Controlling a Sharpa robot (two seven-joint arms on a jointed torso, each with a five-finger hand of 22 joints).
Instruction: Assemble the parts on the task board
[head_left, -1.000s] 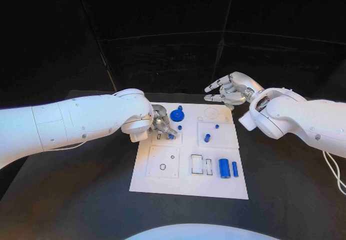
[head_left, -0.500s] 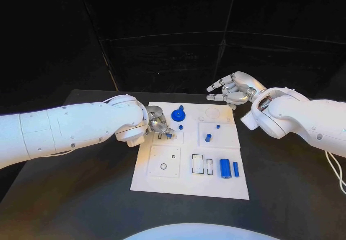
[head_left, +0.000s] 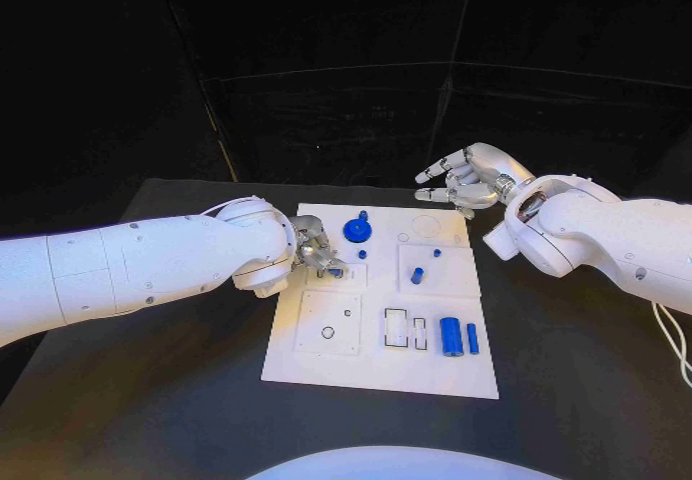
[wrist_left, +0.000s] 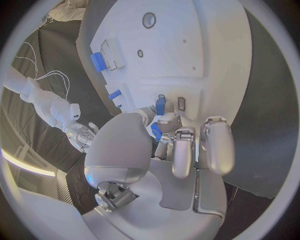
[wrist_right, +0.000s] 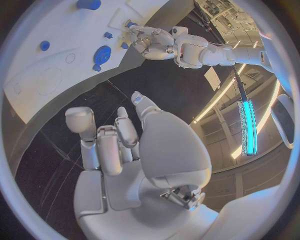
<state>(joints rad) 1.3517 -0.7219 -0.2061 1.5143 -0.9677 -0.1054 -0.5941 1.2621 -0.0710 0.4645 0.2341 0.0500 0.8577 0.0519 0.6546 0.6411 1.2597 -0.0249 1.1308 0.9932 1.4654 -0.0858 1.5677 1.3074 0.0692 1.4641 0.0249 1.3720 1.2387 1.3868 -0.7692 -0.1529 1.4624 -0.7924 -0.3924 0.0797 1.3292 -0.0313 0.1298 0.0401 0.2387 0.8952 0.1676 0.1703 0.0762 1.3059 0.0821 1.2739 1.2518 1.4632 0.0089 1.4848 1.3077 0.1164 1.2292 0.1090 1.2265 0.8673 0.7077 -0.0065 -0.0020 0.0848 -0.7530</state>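
Black counter (head_left: 173, 400) all around you, with the white task board (head_left: 378, 375) sitting in the middle and plenty of bare surface on both sides and in front of it.

Your left hand (head_left: 317, 255) is hovering low over the board's left edge, near the far end. Its fingers (wrist_left: 181, 150) are curling in around a small blue part (wrist_left: 155, 131). In the left wrist view you're pinching that piece between the fingertips, right over the board, next to a second small blue peg (wrist_left: 160, 104) and a little dark slot (wrist_left: 181, 103). Tight spot there, things are crowding close.

Your right hand (head_left: 464, 178) is hanging in the air past the board's far right corner, off the board, fingers (wrist_right: 106, 145) loosely apart and half curled, holding nothing and touching nothing. Lots of open room around it.

On the board, a round blue knob (head_left: 356, 233) is sitting near the far edge just beside your left fingers. Two small blue pegs (head_left: 417, 275) are standing in the right middle panel. Nearer to you, a fat blue cylinder (head_left: 450, 336) and a thin blue rod (head_left: 472, 338) are lying side by side near the right edge, just beside a rectangular cutout (head_left: 394, 328).
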